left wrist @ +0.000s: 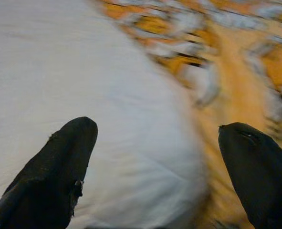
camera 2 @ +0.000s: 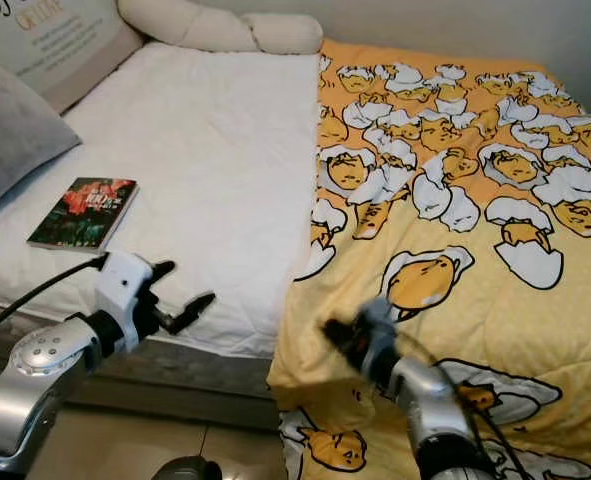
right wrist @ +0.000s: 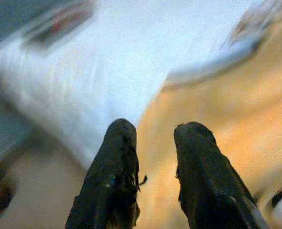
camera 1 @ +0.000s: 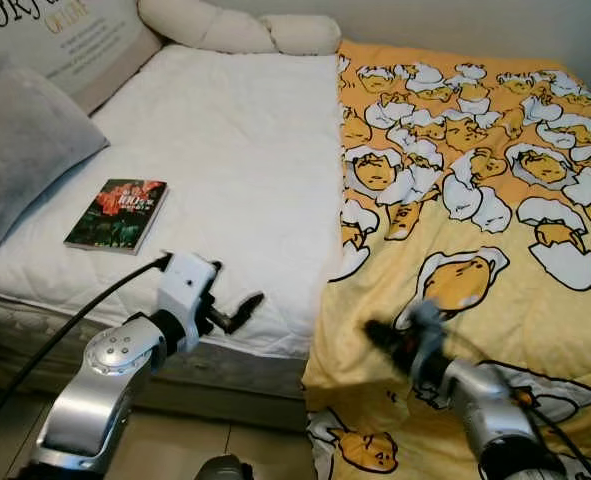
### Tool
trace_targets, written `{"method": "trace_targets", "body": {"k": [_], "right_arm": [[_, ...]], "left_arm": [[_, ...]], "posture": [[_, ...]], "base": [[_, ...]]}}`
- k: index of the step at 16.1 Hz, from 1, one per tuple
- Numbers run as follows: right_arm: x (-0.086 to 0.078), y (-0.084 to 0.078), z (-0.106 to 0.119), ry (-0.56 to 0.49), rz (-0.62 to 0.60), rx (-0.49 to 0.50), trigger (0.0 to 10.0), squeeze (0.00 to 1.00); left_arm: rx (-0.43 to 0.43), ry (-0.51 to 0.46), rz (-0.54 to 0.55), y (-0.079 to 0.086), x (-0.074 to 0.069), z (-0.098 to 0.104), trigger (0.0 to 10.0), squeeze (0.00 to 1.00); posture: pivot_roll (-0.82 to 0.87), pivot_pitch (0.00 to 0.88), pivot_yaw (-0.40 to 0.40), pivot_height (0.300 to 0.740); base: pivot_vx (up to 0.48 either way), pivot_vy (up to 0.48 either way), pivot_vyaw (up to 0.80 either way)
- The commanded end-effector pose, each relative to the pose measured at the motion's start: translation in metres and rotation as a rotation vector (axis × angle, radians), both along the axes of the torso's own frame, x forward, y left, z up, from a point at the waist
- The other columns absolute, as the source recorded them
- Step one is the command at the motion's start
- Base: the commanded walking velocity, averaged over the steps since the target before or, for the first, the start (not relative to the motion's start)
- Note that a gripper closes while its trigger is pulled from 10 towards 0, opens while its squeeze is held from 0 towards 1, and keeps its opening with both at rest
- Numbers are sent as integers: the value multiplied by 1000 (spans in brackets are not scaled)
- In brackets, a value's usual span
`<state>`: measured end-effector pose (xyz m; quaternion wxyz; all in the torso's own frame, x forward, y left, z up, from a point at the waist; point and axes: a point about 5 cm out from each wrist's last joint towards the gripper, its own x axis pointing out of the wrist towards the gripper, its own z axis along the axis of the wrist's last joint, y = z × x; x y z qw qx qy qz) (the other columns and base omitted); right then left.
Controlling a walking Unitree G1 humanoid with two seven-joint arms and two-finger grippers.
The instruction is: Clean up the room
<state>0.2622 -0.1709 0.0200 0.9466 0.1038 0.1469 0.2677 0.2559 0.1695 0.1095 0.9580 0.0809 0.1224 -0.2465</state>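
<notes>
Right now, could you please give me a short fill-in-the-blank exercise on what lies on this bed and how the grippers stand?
1. The book lies on the ___ mattress cover.
2. The yellow blanket covers the bed's ___ half.
3. The fingers of the left gripper are ___.
4. Beside the book lies a ___ pillow.

Missing words: white; right; open; grey

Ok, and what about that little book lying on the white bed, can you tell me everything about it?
The book is a thin paperback with a dark cover, red and green shapes and pale lettering too small to read. It is closed and lies flat, face up, slightly askew on the white quilted mattress, near the front edge. The grey pillow sits just beside it; whether they touch is unclear. Nothing rests on it, and neither gripper touches it.
</notes>
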Motion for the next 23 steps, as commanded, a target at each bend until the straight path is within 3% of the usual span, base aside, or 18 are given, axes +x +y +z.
{"method": "trace_targets", "body": {"k": [1, 2, 3, 6, 9, 10, 14, 23], "right_arm": [[7, -3, 17, -85, -91, 12, 10000, 1000], [9, -2, 27, -134, -168, 16, 10000, 1000], [11, -2, 36, -172, -235, 4, 10000, 0], [10, -2, 53, -232, -394, -13, 10000, 0], [5, -5, 50, -198, -504, -69, 10000, 0], [4, -6, 48, -179, -543, -47, 10000, 0], [4, -5, 48, -152, -561, -42, 10000, 0], [4, -1, 44, -131, -551, -57, 10000, 0]], "left_arm": [[9, -37, 66, 4, 5, 2, 10000, 0], [-1, -53, 126, 4, 9, 2, 10000, 0], [-8, -61, 173, 4, 11, 2, 10000, 0], [-14, -69, 231, 4, 9, -3, 10000, 0], [-12, -97, 318, 8, 12, -4, 10000, 0], [-7, -96, 323, 11, 12, -4, 10000, 0], [-46, -120, 330, 14, 16, 0, 10000, 0], [-47, -121, 310, 12, 19, -1, 10000, 0]], "posture": [[46, 0, 5, 740], [40, 0, 10, 740], [31, 0, 15, 740], [17, 0, 15, 740], [28, 0, 0, 740], [32, 0, -5, 740], [29, 0, 1, 740], [27, 0, 0, 740]], "base": [[0, 0, 0], [0, 0, 0], [0, 0, 0], [0, 0, 0], [0, 0, 0], [0, 0, 0], [0, 0, 0], [-54, 0, 0]]}}
